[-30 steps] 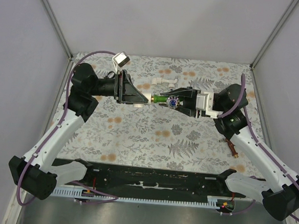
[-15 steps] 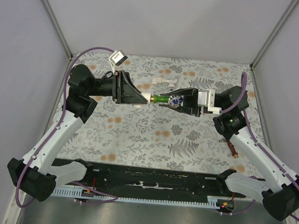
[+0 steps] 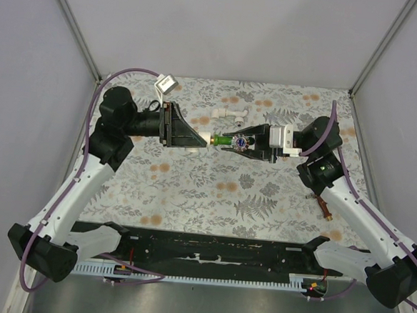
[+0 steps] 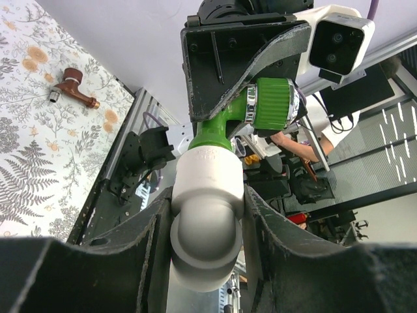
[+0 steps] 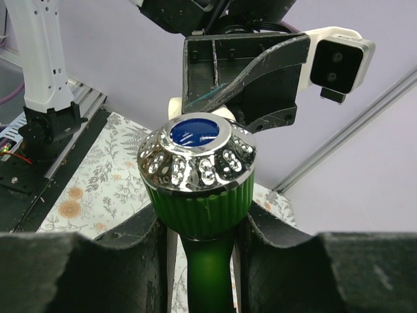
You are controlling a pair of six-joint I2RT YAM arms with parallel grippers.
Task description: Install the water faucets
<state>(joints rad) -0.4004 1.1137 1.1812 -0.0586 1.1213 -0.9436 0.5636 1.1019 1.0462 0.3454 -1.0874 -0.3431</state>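
Note:
The bright green faucet (image 3: pixel 227 139) with a chrome cap hangs in mid-air over the middle of the table. My right gripper (image 3: pixel 247 141) is shut on its green handle (image 5: pixel 199 189). My left gripper (image 3: pixel 195 136) is shut on the white elbow fitting (image 3: pixel 211 137). The faucet's green stem (image 4: pixel 212 134) sits in the mouth of the elbow (image 4: pixel 205 215). A reddish-brown faucet (image 3: pixel 324 205) lies on the table at the right and also shows in the left wrist view (image 4: pixel 75 91). No blue faucet is in view.
A small white pipe fitting (image 3: pixel 229 113) lies on the floral table cover (image 3: pixel 192 191) behind the grippers. Grey walls close in the left, right and back. A black rail (image 3: pixel 209 250) runs along the near edge between the arm bases.
Both wrists have turned a little and the right gripper has moved slightly down. The green faucet and white elbow stay joined in mid-air.

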